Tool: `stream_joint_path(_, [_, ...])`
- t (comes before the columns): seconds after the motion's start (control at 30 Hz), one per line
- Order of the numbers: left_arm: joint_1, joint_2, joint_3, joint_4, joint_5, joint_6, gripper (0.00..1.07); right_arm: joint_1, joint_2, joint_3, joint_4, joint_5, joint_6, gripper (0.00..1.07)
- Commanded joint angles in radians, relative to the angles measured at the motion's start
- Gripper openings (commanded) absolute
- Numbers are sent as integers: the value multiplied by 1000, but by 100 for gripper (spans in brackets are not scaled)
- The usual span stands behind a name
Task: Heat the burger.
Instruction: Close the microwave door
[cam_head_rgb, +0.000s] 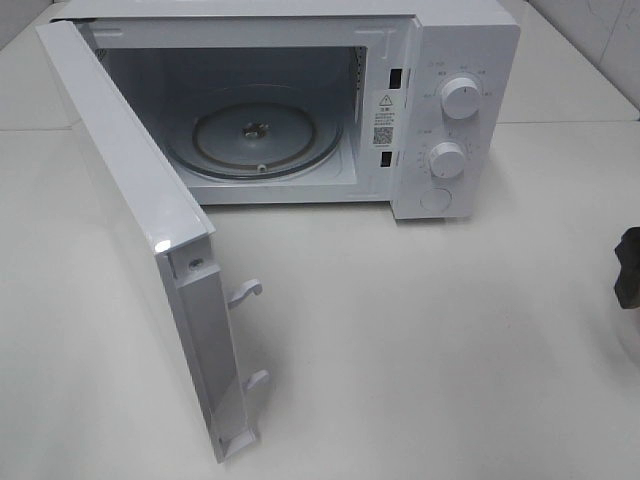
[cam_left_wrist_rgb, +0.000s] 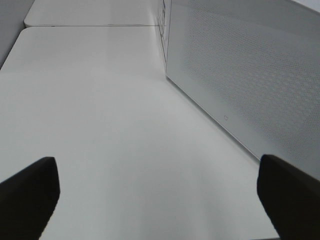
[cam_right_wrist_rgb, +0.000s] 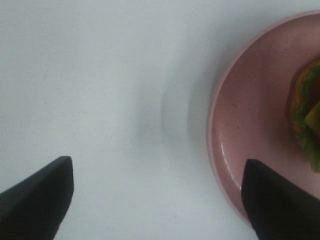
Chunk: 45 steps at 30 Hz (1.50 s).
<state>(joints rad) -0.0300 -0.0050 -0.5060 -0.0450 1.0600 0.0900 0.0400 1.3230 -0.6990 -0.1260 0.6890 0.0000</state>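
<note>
Only the edge of the burger (cam_right_wrist_rgb: 306, 116) shows in the right wrist view: green lettuce and a bit of brown bun, lying on a pink plate (cam_right_wrist_rgb: 250, 125). My right gripper (cam_right_wrist_rgb: 157, 200) is open above the white table. One finger (cam_right_wrist_rgb: 280, 200) hangs over the plate's rim and the other over bare table. In the exterior high view the burger is out of sight, and just a black part of the right arm (cam_head_rgb: 628, 268) shows at the right edge. My left gripper (cam_left_wrist_rgb: 157, 200) is open with nothing between its fingers, low over the table beside the microwave door (cam_left_wrist_rgb: 240, 75).
A white microwave (cam_head_rgb: 440, 110) stands at the back of the table. Its door (cam_head_rgb: 140, 230) is swung wide open toward the front left, with two latch hooks (cam_head_rgb: 245, 292) on its edge. A glass turntable (cam_head_rgb: 255, 135) lies inside the cavity. Two knobs (cam_head_rgb: 460, 97) sit on the right panel.
</note>
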Motion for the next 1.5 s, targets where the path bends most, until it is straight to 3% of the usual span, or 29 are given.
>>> stream_joint_path(0.03, [-2, -19, 1, -3, -14, -2, 103, -3, -68, -5, 48, 77, -31, 83])
stream_joint_path(0.53, [-2, -19, 1, -3, -14, -2, 103, -4, -500, 7, 106, 201, 0, 83])
stream_joint_path(0.9, [-2, -19, 1, -3, -14, -2, 103, -4, -850, 115, 76, 301, 19, 80])
stream_joint_path(1.33, [-2, -19, 1, -3, -14, -2, 103, -3, -1098, 162, 88, 298, 14, 77])
stream_joint_path(1.5, [-2, -19, 1, -3, -14, -2, 103, -3, -1171, 197, 83, 311, 39, 84])
